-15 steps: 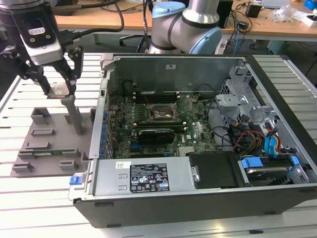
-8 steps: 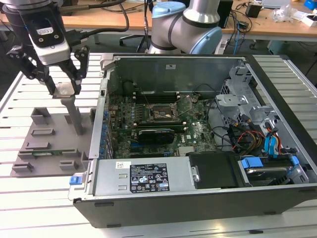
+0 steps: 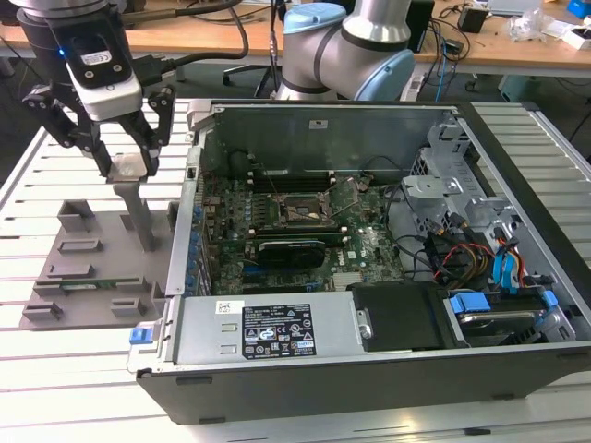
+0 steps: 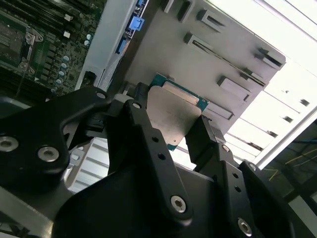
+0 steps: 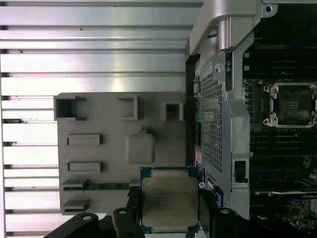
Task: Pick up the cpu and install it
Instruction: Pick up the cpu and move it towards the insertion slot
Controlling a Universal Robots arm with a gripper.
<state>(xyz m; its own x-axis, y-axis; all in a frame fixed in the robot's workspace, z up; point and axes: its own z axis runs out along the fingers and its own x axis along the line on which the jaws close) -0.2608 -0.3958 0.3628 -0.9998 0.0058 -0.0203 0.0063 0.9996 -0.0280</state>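
Slatted metal worktop (image 3: 65, 388) carrying an open computer case (image 3: 305, 392), and just beside the case a grey plastic tray (image 3: 97, 235) with slots and upright posts. The robot arm's black claw (image 3: 129, 170) hangs over the tray, outside the case wall. One tall post (image 3: 140, 220) stands directly beneath the claw.

Between the claw's fingers sits the cpu (image 5: 170, 206), a small flat square chip with a dull silver top and a green edge. The fingers are closed against two opposite edges, pinching it level with the metal face turned up toward the wrist. In the second wrist view the cpu (image 4: 171, 116) sits in the gap of the claw (image 4: 173, 130), with the tray below it. The silver socket frame (image 3: 303, 214) lies inside the case, well to the side of the claw and lower, beyond the case wall.

Risk, as a judgement: the hold is on thin edges only, so a knock against the post or the case wall could twist or drop the chip, and a turned chip could damage the socket.

Hard to make out: the chip's underside, the socket's contacts, and whether the chip touches the post top or clears it.
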